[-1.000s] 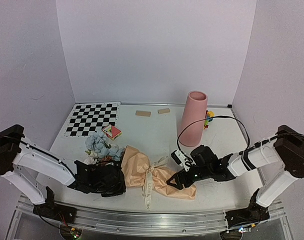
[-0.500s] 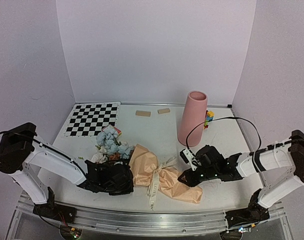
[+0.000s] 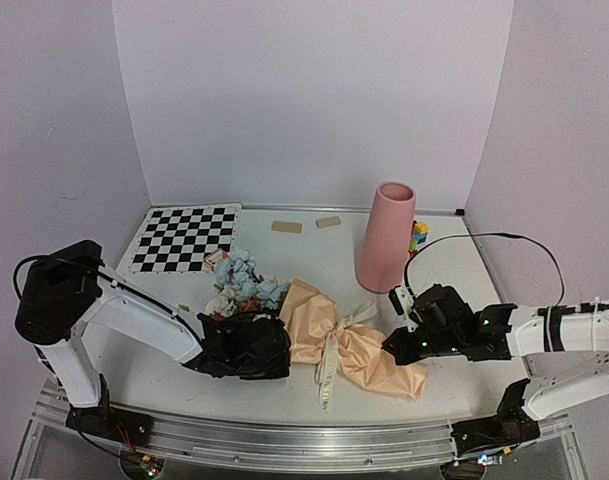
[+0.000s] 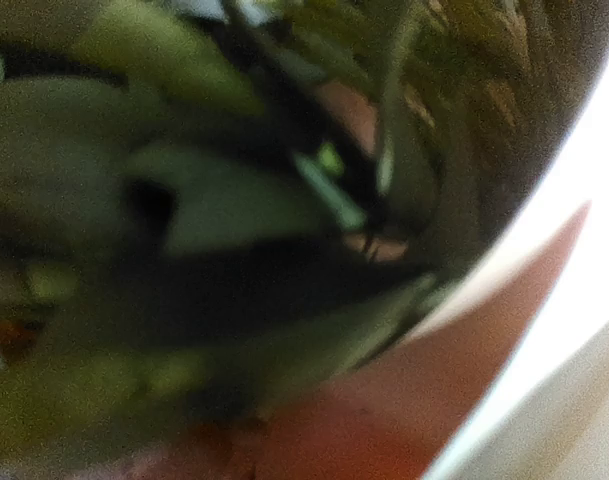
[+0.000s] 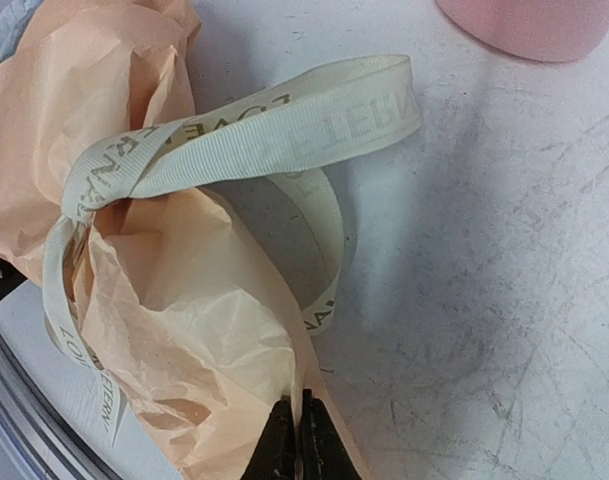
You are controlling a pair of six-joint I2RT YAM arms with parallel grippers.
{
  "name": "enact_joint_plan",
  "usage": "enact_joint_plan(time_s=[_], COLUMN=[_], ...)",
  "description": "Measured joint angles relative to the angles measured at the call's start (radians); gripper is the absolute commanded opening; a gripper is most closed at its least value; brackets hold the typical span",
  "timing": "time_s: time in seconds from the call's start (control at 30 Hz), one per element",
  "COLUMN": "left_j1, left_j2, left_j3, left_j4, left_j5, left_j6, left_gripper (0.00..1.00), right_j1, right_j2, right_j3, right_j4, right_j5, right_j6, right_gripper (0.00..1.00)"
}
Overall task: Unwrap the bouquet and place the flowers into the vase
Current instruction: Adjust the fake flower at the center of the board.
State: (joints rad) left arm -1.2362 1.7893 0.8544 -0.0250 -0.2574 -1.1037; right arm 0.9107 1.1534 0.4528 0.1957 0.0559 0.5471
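- The bouquet (image 3: pixel 334 340) lies on its side on the table (image 3: pixel 314 265), between the two claws, with its flower end at the left claw (image 3: pixel 264 345) and its narrow tail at the right claw (image 5: pixel 296 440).
- Its wrap is peach-tan paper (image 5: pixel 184 300), thin and heavily crinkled, pinched to a waist in the middle and puffed out on both sides.
- A cream ribbon (image 5: pixel 254 125) with faint printed lettering is knotted round that waist. One loop stands out flat on the table ahead of the right claw, and one tail trails toward the near edge.
- The flowers (image 3: pixel 246 285) spill out just beyond the left claw: pale-blue blooms, a white one, and rust-brown bits low by the paper's mouth.
- The right claw is closed, with its fingertips together on an edge of the paper at the tail end.
- The left claw is closed at the mouth of the wrap. Its own camera shows only a blur of green leaves and stems, so what it pinches cannot be told.
- The vase (image 3: pixel 386 238), matte pink and wider at the base, stands upright beyond the right claw, well clear of the bouquet.
- A checkerboard mat (image 3: pixel 184 238) lies flat far beyond the left claw.
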Motion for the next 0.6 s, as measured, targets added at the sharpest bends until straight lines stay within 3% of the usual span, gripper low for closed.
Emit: enact_joint_plan(time_s=[0.37, 0.6], left_j1=[0.129, 0.222], left_j2=[0.12, 0.13], left_j3=[0.177, 0.222], left_j4=[0.001, 0.0], left_j5=[0.059, 0.102], left_j6=[0.136, 0.205], left_gripper=[0.0, 0.0], right_j1=[0.0, 0.0], right_j2=[-0.026, 0.118], right_j3=[-0.006, 0.012], right_j4=[-0.112, -0.028], right_j5=[0.003, -0.076], right_j6=[0.066, 0.083], right_gripper=[0.19, 0.3])
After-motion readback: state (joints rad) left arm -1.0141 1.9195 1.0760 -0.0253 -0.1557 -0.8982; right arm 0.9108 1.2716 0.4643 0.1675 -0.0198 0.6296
